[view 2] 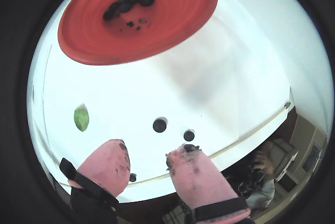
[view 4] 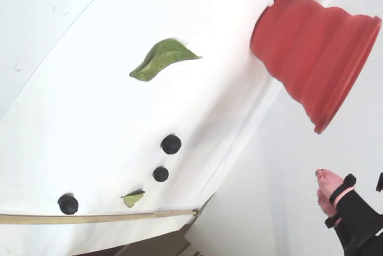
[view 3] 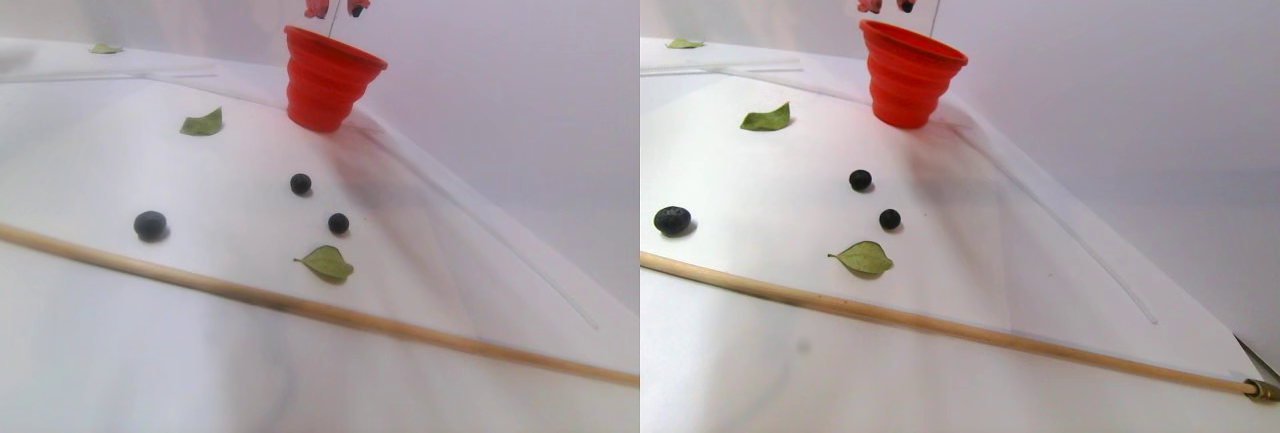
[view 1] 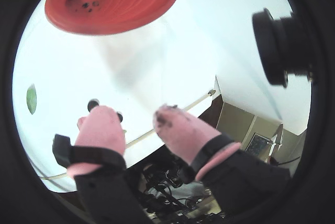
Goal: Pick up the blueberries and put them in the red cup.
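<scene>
Above the red cup (view 3: pixel 325 88), the end effector (view 3: pixel 335 5) is hanging released and empty; descending carelessly risks scattering the blueberries (view 3: pixel 300 184).

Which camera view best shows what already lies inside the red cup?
A wrist view looks straight into the red cup: dark blueberries cluster on its floor. Another wrist view shows the same, cropped. The stereo pair and fixed views show only the ribbed outside.

I am counting three blueberries (view 3: pixel 150 224) (view 3: pixel 300 184) (view 3: pixel 338 223) lying on the table, several dark ones clumped inside one red cup (view 3: pixel 325 83), three green leaves (view 3: pixel 203 123) (view 3: pixel 327 262) (view 3: pixel 104 49), and one wooden rod (view 3: pixel 300 305).
</scene>
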Action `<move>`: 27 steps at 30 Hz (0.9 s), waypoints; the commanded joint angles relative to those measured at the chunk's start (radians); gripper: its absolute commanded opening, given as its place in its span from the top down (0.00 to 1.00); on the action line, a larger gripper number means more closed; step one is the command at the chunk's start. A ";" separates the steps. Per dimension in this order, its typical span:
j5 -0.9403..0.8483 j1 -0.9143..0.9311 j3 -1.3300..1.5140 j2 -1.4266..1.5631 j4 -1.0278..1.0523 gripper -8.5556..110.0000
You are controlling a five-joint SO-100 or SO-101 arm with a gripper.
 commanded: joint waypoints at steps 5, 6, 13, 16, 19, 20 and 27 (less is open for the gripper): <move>0.011 0.041 0.072 0.121 0.017 0.81; 0.009 0.041 0.084 0.124 0.017 0.81; 0.003 0.041 0.152 0.118 -0.011 0.82; -0.008 0.040 0.193 0.107 -0.054 0.82; -0.015 0.043 0.224 0.104 -0.078 0.82; -0.015 0.043 0.233 0.106 -0.086 0.82; 0.015 0.041 0.322 0.117 -0.181 0.81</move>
